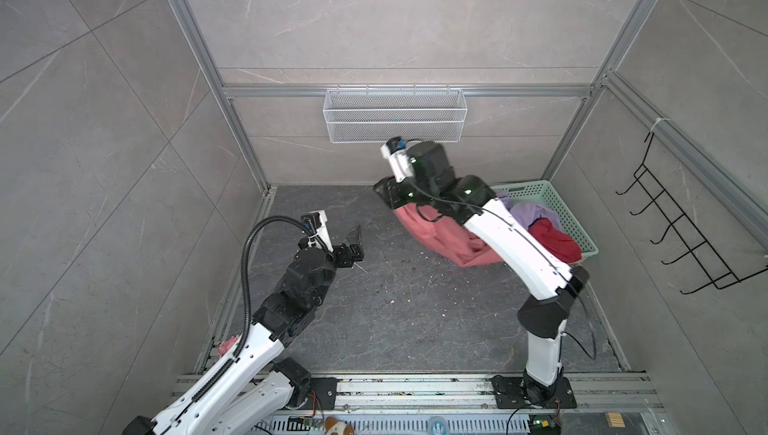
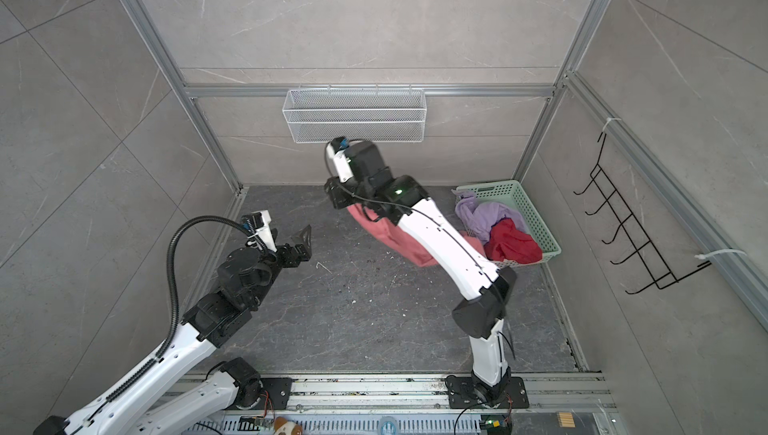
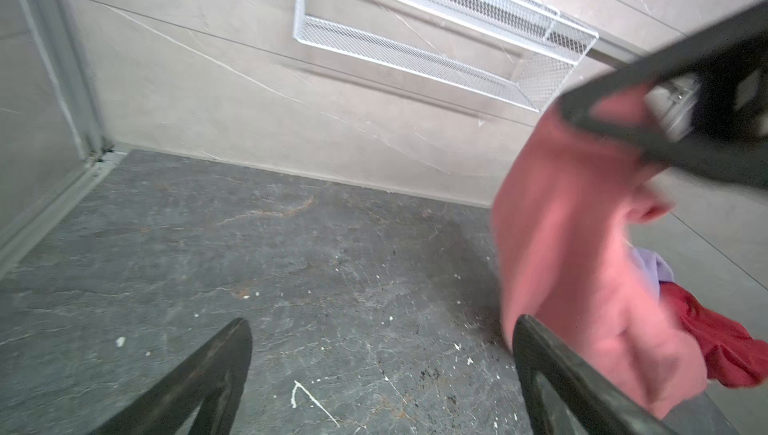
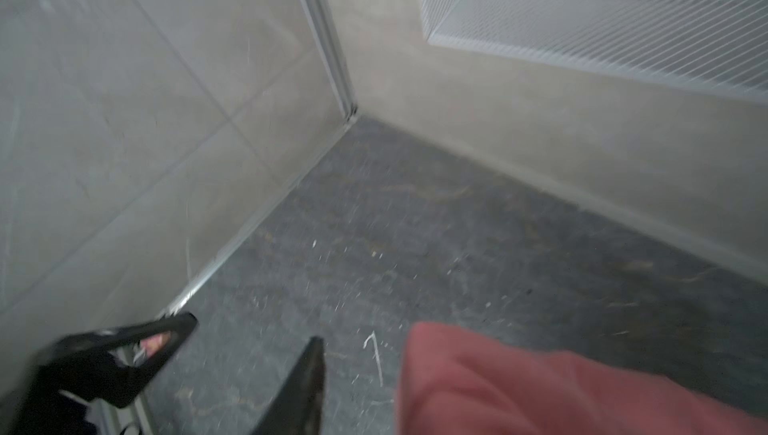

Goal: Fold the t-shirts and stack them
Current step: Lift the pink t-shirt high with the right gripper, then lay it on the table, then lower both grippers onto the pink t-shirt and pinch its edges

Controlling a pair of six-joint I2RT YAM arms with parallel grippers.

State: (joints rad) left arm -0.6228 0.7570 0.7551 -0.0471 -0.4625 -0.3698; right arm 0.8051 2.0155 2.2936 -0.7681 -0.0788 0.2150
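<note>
Gaping left end effector (image 1: 358, 246) hovers; parted right end effector (image 1: 386, 196) touches pink t-shirt (image 1: 440, 237).

Your left arm stretches low toward the middle, left gripper (image 1: 358, 245) spread wide. Your right arm arches up toward the back middle, right gripper (image 1: 382, 194) tilted down, jaws parted.

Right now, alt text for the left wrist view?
A salmon-pink cotton t-shirt hangs at the right gripper over the dark grey tabletop, a lilac t-shirt and a deep-red t-shirt behind it. The left gripper stands wide open; a white wire-mesh shelf is on the wall.
</note>
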